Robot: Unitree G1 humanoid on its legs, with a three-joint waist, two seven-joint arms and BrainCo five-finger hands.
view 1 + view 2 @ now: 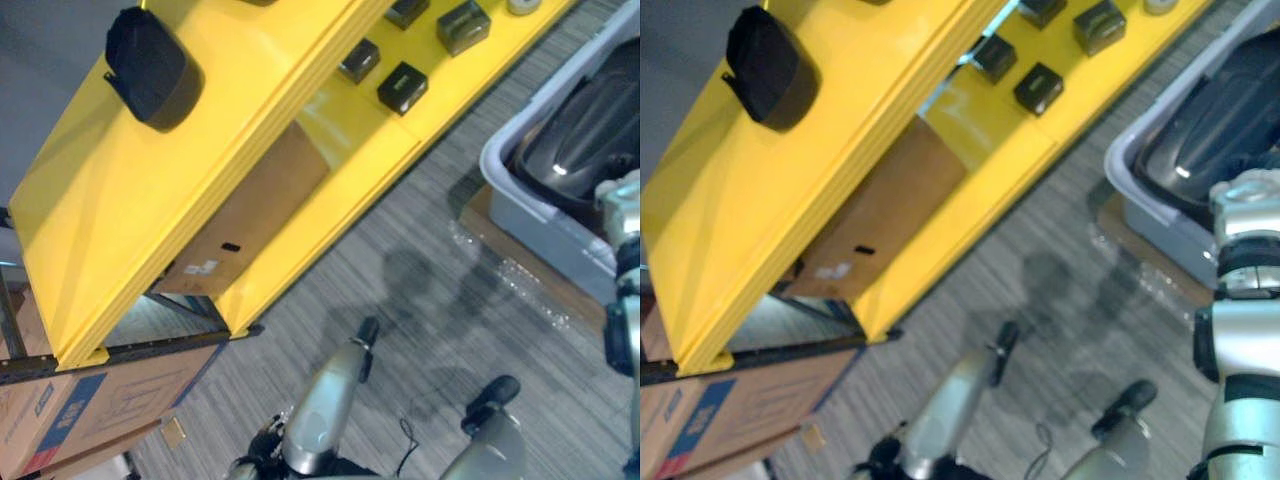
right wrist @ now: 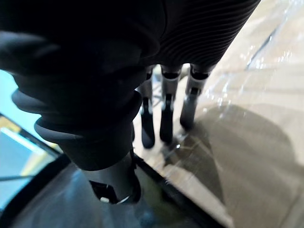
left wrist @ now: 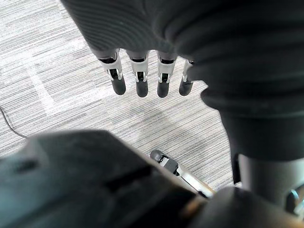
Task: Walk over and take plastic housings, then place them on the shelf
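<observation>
One black plastic housing lies on the top board of the yellow shelf. More large dark housings sit in a grey bin on the floor at the right. My right arm rises along the right edge beside that bin. In the right wrist view my right hand hangs with straight fingers, holding nothing, over film-covered cardboard. My left hand hangs open over grey carpet and holds nothing.
Several small black boxes stand on the shelf's lower board. A cardboard box sits under the shelf and another at the lower left. The bin rests on flat cardboard. Grey carpet lies between shelf and bin.
</observation>
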